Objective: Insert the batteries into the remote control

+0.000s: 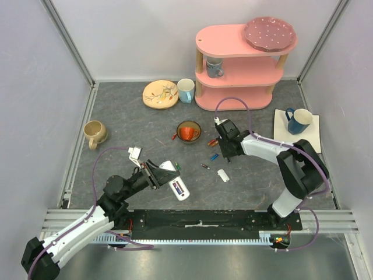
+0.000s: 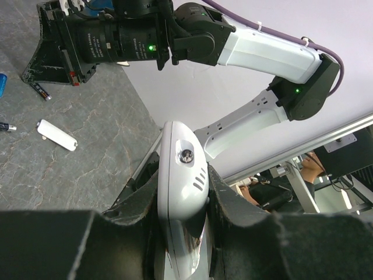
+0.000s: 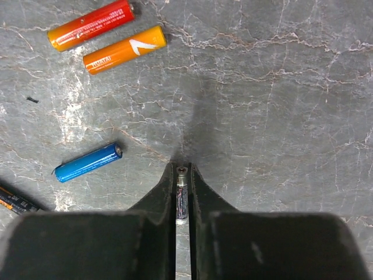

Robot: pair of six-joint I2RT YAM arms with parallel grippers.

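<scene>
The white remote control (image 1: 176,184) lies tilted with its open battery bay up. My left gripper (image 1: 161,174) is shut on its upper end; in the left wrist view the remote (image 2: 183,175) is clamped between the two pads. Its white cover (image 1: 223,175) lies loose on the table. My right gripper (image 1: 228,155) is shut and empty, just above a dark-and-silver battery (image 3: 182,201) on the table. Loose batteries lie to its left: red-orange (image 3: 90,25), orange (image 3: 124,49), blue (image 3: 88,163) and a dark one (image 3: 16,201).
A brown bowl (image 1: 188,132) stands behind the batteries. A tan mug (image 1: 94,133) is at the left, and a plate (image 1: 160,94) and a white mug (image 1: 186,90) at the back. A pink shelf (image 1: 239,64) is back right. A blue mug (image 1: 300,120) stands on a white cloth.
</scene>
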